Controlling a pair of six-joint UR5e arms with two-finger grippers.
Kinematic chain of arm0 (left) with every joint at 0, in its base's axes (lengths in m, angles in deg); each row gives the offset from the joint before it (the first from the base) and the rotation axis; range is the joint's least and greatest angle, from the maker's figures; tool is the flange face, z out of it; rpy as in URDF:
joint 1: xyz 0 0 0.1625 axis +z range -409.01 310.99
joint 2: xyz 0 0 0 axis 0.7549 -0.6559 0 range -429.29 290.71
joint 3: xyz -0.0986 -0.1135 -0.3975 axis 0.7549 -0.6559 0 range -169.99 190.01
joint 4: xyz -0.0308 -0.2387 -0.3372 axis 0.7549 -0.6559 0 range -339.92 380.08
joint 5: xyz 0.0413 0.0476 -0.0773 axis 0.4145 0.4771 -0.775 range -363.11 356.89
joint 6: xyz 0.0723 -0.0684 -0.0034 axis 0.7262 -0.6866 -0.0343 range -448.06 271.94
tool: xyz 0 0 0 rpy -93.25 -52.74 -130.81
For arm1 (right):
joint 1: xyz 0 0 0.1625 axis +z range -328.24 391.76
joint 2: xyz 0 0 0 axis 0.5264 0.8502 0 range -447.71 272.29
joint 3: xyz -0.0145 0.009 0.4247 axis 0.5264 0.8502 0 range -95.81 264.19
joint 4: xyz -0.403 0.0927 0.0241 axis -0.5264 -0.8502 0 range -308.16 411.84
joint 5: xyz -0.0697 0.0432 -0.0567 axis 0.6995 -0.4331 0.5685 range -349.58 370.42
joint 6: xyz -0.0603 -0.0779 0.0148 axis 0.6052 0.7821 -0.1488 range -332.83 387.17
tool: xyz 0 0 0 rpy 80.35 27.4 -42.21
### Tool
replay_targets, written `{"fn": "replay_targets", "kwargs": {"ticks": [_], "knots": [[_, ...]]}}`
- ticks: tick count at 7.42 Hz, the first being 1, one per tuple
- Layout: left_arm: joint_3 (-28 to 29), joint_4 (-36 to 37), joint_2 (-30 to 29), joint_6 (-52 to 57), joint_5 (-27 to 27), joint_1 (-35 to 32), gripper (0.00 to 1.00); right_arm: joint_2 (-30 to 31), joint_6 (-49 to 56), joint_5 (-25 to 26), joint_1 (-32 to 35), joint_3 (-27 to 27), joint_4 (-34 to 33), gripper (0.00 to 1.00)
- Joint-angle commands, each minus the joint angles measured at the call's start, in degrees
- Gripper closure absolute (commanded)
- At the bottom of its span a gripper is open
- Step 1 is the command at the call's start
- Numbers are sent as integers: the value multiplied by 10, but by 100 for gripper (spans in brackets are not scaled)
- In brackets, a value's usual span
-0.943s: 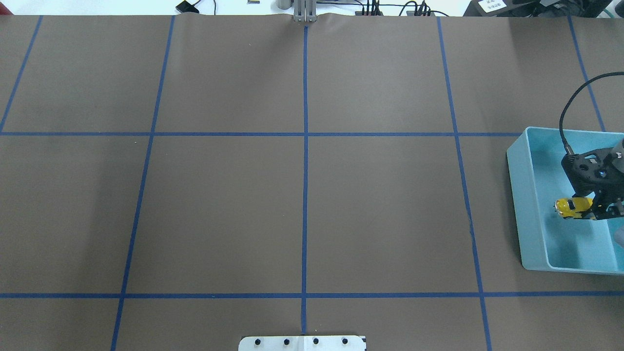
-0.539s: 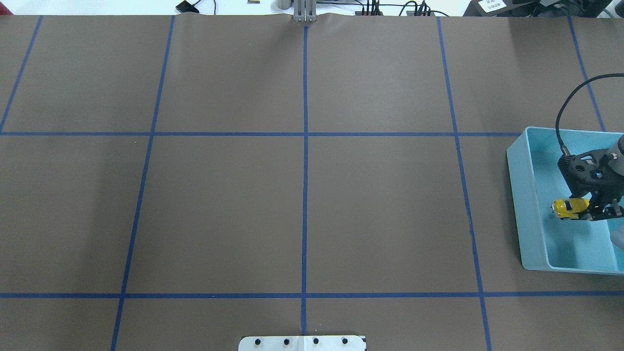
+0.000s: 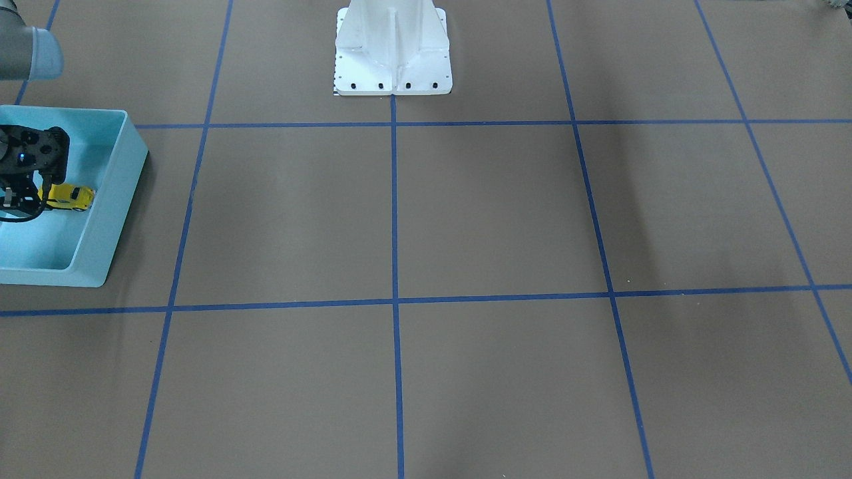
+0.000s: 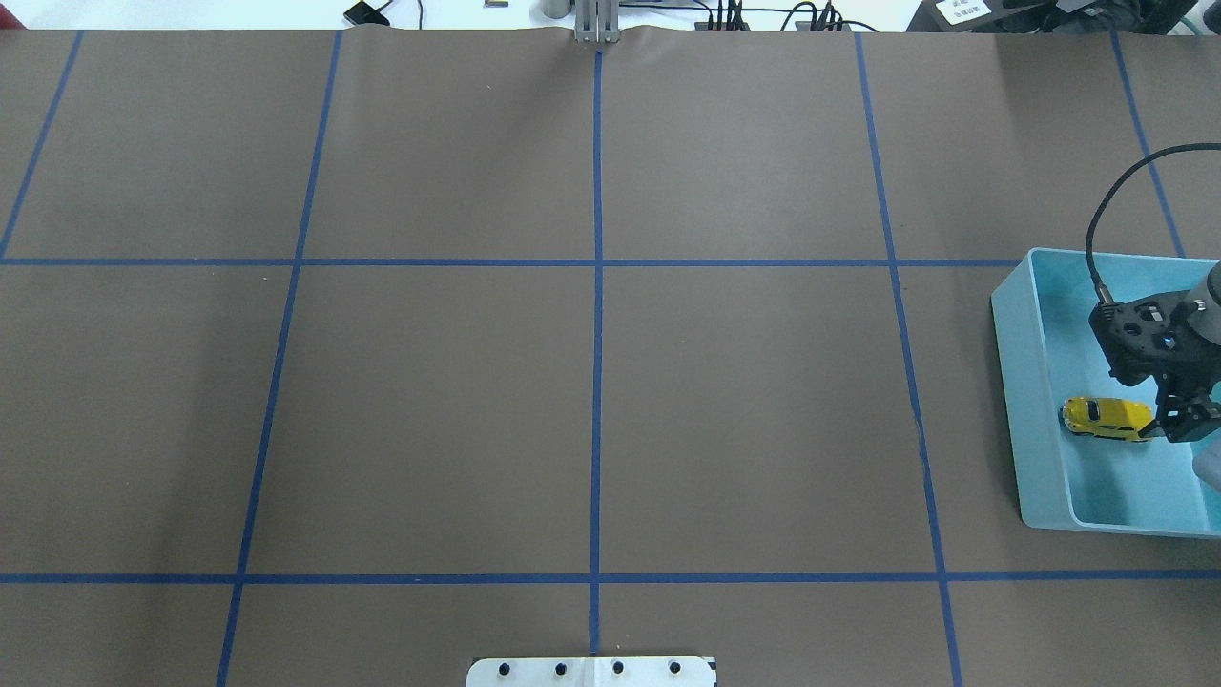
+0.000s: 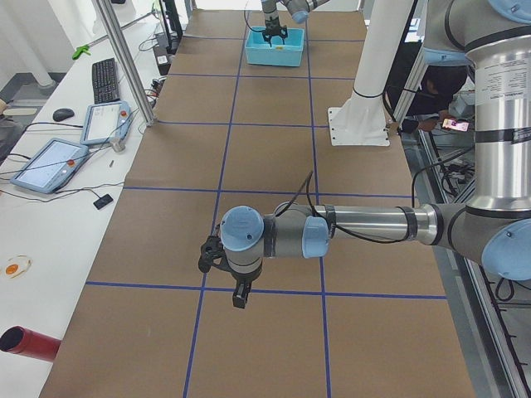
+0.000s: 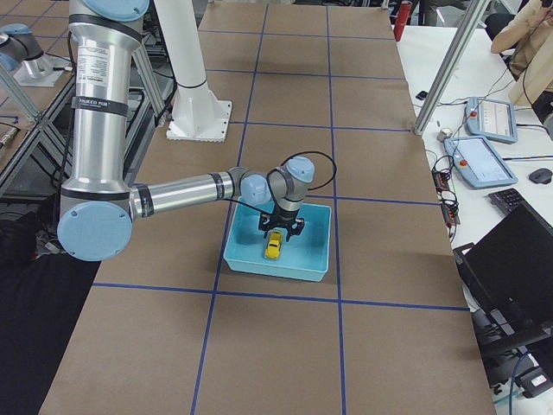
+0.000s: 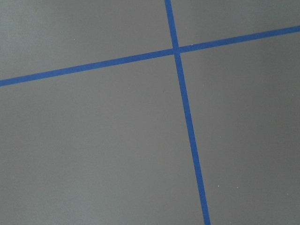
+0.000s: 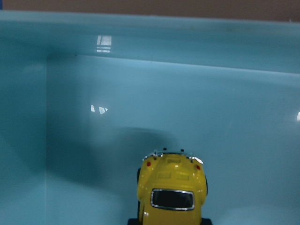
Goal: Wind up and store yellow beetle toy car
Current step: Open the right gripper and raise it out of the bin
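Observation:
The yellow beetle toy car [image 4: 1107, 418] lies flat on the floor of a light blue bin [image 4: 1013, 382] at the table's right edge. It also shows in the front view [image 3: 68, 196], the right side view [image 6: 274, 247] and the right wrist view [image 8: 171, 187]. My right gripper [image 4: 1179, 420] hovers inside the bin over the car's front end, open, with the car still between its fingers. My left gripper [image 5: 238, 297] hangs over bare table far from the bin; I cannot tell whether it is open or shut. Its wrist view holds only brown table and blue tape.
The bin's walls [image 8: 140, 37] surround the car on all sides. A white robot pedestal [image 3: 393, 53] stands at the table's middle rear. Blue tape lines [image 4: 597, 286] mark a grid on the brown cover. Control tablets [image 6: 488, 117] lie on a side desk.
The car has left the right gripper's grip and dropped a little leftward, now lying flat on the bin floor. The gripper has opened.

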Motion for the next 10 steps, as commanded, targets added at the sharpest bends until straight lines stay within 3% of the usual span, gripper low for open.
{"fn": "replay_targets", "kwargs": {"ticks": [1,3,4,7,8,10], "knots": [[-1,4,0,0,0,0,0,0,-2,-3,3,-25,0,0],[0,4,1,0,0,0,0,2,-3,-3,58,-67,-27,0],[0,4,2,0,0,0,0,-4,-2,-8,105,-76,-73,0],[0,4,1,0,0,-1,0,-58,-6,-59,279,-20,-244,0],[0,4,2,0,0,-1,0,-57,-14,-74,330,6,-254,0],[0,4,3,0,0,-1,0,-48,-171,-70,384,23,-253,0]]}}
